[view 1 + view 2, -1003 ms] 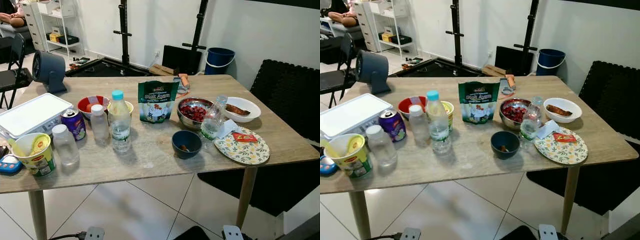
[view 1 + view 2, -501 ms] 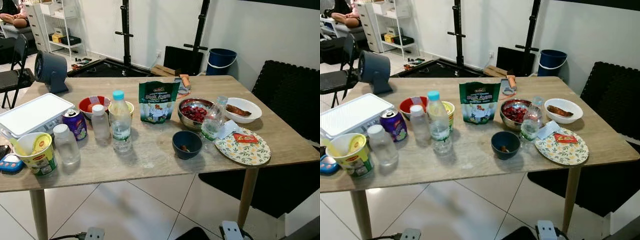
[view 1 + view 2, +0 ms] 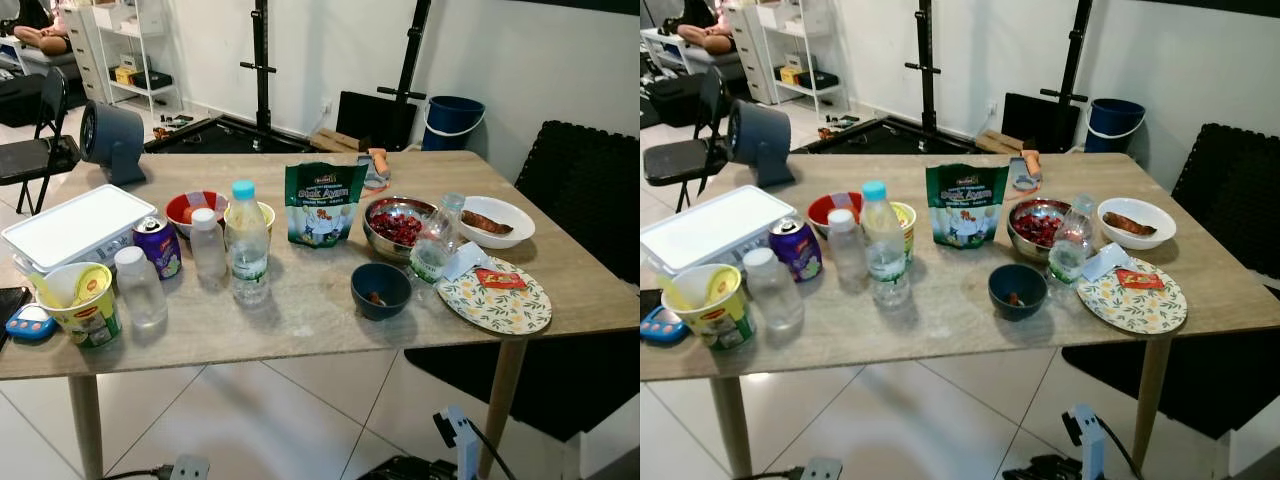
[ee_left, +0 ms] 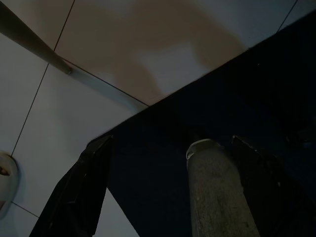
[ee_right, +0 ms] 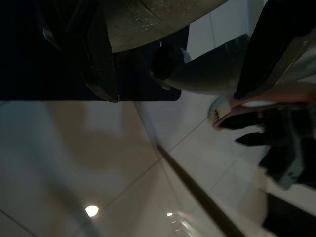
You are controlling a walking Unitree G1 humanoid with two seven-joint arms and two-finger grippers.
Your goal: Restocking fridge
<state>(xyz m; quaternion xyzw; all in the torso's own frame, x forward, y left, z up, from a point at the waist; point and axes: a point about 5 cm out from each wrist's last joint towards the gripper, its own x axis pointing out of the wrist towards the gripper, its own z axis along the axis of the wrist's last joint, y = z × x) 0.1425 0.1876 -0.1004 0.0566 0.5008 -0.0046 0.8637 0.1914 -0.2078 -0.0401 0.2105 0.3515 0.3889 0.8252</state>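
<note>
**Both claws idle above the floor, groceries on the bench**

While the arms hang low, the left claw (image 4: 168,192) and right claw (image 5: 177,54) each hold their fingers apart, gripping nothing, above the tiled floor (image 4: 98,59). On the wooden bench (image 3: 300,320) stand a blue-capped water bottle (image 3: 248,245), a green snack pouch (image 3: 325,203) and a purple can (image 3: 159,245).

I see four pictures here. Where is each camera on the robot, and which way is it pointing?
Left eye view: on the head, facing forward and down at the wooden table crowded with bottles, bowls and a green snack pouch.
Right eye view: the head's other eye, showing that same table and pouch from slightly to one side.
Left wrist view: on the left arm, looking along the left gripper with its fingers apart, at floor tiles and a dark mat.
Right wrist view: on the right arm, looking along the right gripper, fingers apart, at tiled floor.
</note>
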